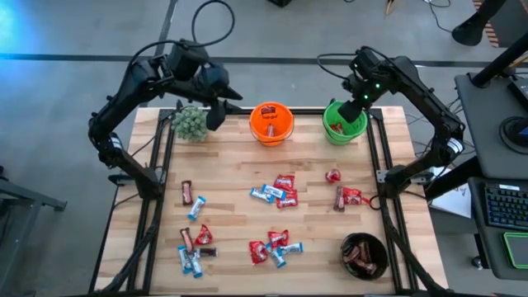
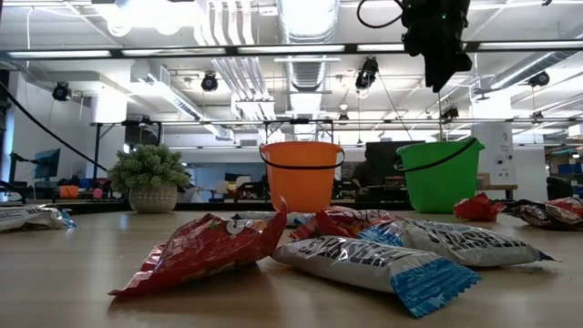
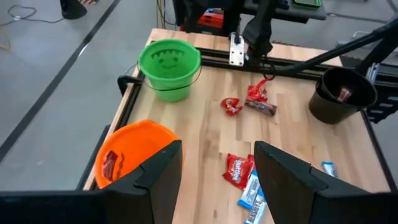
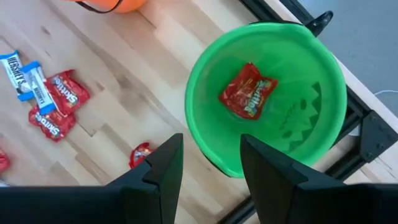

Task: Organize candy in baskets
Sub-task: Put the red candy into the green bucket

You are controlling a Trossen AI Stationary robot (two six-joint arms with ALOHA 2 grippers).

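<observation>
Nearest you in the low view, a red candy (image 2: 205, 251) and a blue-and-white bar (image 2: 378, 262) lie lengthwise across the frame. Farther back, your right gripper (image 4: 208, 165) hangs released and empty over the green pail (image 4: 311, 81), where its wrist view shows a red packet (image 4: 247, 91) lying diagonally. Your left gripper (image 3: 217, 165), released too, hovers beside the orange pail (image 3: 134, 146).

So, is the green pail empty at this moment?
No, the right wrist view shows one red candy packet lying on the bottom of the green pail.
</observation>
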